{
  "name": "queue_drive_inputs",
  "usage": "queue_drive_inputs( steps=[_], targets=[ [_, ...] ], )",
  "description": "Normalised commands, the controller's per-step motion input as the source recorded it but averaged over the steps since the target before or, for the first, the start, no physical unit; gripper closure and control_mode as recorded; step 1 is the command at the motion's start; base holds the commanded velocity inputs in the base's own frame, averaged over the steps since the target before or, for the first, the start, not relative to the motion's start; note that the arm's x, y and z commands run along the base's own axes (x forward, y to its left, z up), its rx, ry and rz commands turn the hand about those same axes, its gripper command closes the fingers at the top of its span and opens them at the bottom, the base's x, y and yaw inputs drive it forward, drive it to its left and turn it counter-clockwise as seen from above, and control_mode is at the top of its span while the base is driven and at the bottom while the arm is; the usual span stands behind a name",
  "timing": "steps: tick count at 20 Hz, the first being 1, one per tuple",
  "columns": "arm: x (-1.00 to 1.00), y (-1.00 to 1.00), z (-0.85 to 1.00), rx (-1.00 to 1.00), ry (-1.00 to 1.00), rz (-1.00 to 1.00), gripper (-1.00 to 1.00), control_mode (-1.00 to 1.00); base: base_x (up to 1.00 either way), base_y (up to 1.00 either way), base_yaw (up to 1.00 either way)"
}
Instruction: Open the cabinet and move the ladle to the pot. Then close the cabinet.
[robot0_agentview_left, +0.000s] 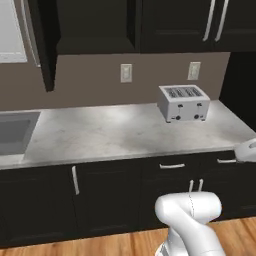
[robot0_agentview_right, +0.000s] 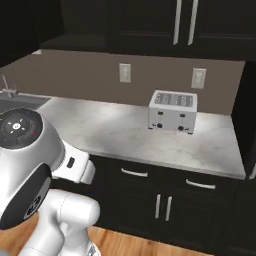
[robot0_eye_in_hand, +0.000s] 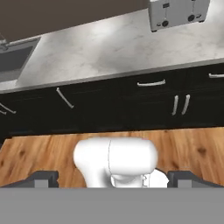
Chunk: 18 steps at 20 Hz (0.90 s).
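The black wall cabinet (robot0_agentview_left: 95, 25) hangs above the counter at the upper left. Its door (robot0_agentview_left: 47, 55) stands swung out toward me, with the long silver handle (robot0_agentview_left: 31, 35) on its face. The inside is dark and I can make out nothing in it. The ladle and the pot are out of view. In the hand view my gripper (robot0_eye_in_hand: 112, 177) is open, its two dark fingertips (robot0_eye_in_hand: 41, 177) spread wide with nothing between them. It is held back from the counter, over the wooden floor, and looks toward the base cabinets.
A silver toaster (robot0_agentview_left: 182, 102) (robot0_agentview_right: 172, 111) (robot0_eye_in_hand: 177, 13) stands at the back right of the grey marble counter (robot0_agentview_left: 110, 135). A sink (robot0_agentview_left: 15, 132) lies at the left. More black wall cabinet doors (robot0_agentview_right: 185, 20) hang above the toaster. Black base cabinets (robot0_agentview_left: 125, 200) run below.
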Motion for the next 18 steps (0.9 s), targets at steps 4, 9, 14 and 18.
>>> queue_drive_inputs(
  steps=[4, 9, 14, 18],
  targets=[
    [0.00, 0.00, 0.00, 0.00, 0.00, 0.00, -1.00, 1.00, 0.92, 0.35, -0.20],
    [0.00, 0.00, 0.00, 0.00, 0.00, 0.00, -1.00, 1.00, 0.84, 0.30, -0.16],
    [0.00, 0.00, 0.00, 0.00, 0.00, 0.00, -1.00, 1.00, 0.32, 0.67, -0.19],
    [0.01, 0.83, 0.01, -0.07, 0.00, -0.14, -1.00, -1.00, 0.00, 0.00, 0.00]
  ],
)
